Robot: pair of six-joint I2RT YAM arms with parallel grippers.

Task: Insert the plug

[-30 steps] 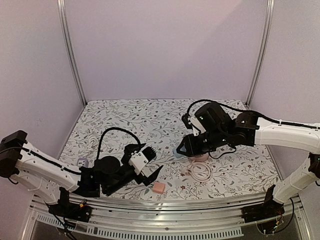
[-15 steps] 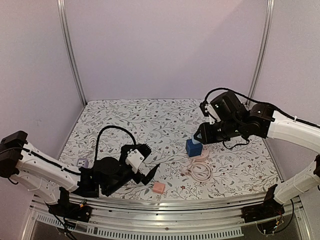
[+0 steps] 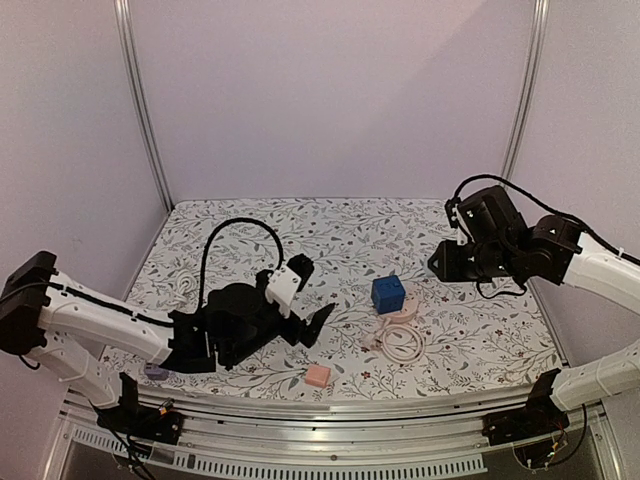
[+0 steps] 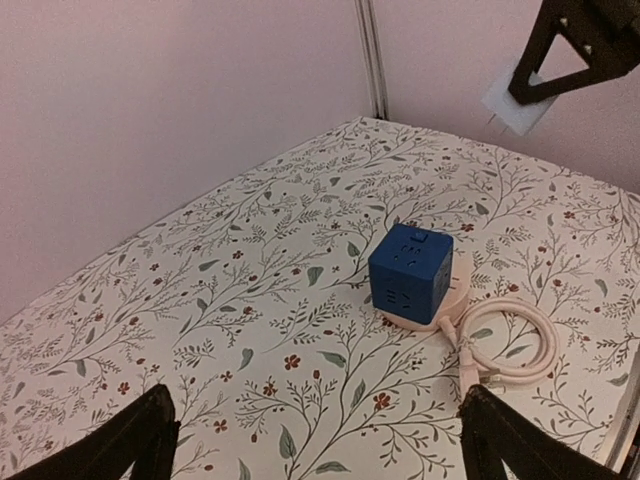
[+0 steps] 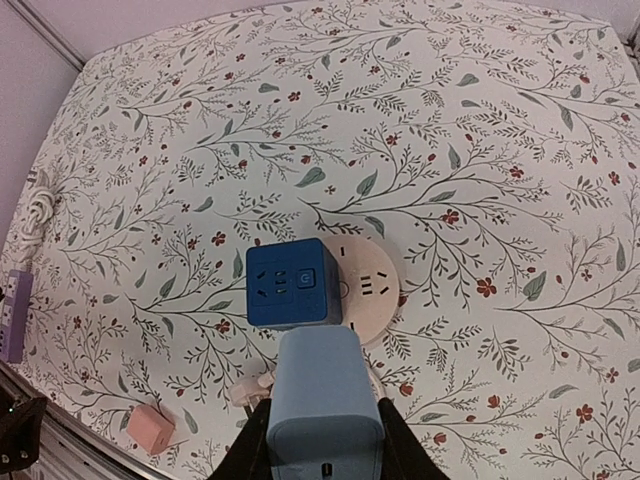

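Right pincer (image 5: 325, 455), clamped on the pale blue plug (image 5: 320, 385), may jam it against the blue cube socket (image 5: 290, 283) if it arrives tilted.

Floral table (image 3: 250, 230) — socket cube (image 3: 388, 293), pink block (image 3: 317, 375) (front edge).

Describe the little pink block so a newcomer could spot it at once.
On the floral table, look at the middle of the near edge. The pink block lies there alone, left of the coiled cable. Unlike the blue cube further back, it is smaller and pink, with no round base.
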